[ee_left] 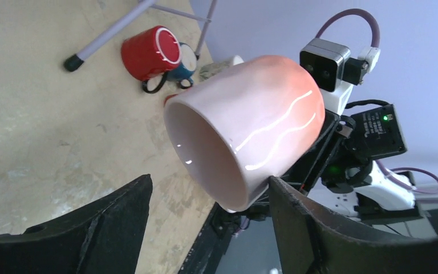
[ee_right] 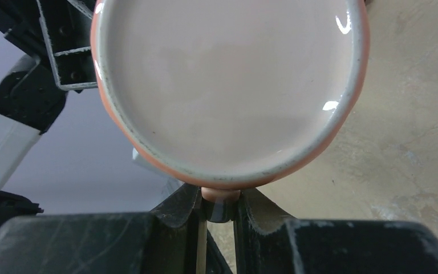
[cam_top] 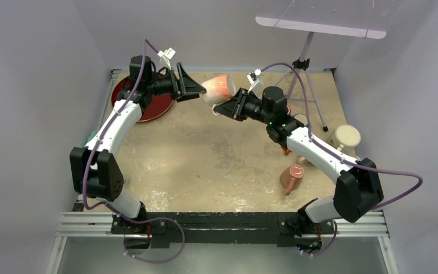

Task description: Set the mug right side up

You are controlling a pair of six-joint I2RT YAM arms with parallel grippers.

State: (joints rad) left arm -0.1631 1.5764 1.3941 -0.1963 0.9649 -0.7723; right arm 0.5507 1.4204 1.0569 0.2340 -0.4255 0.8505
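Right gripper (ee_right: 220,208): 2 jaws clamped on handle (ee_right: 220,195) of 1 pink mug (cam_top: 218,87), held in the air, right of red plate (cam_top: 151,108). Left gripper (cam_top: 194,90): jaws apart at the rim. Mug empty; long axis roughly level, mouth toward plate.

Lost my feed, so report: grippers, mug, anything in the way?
Right gripper shut on mug handle. Left gripper open, flanking its mouth, contact unclear. Mug aloft, on its side. Nothing in the way.

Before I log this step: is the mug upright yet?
No, sideways: the mug hangs in midair, mouth facing the left wrist camera.
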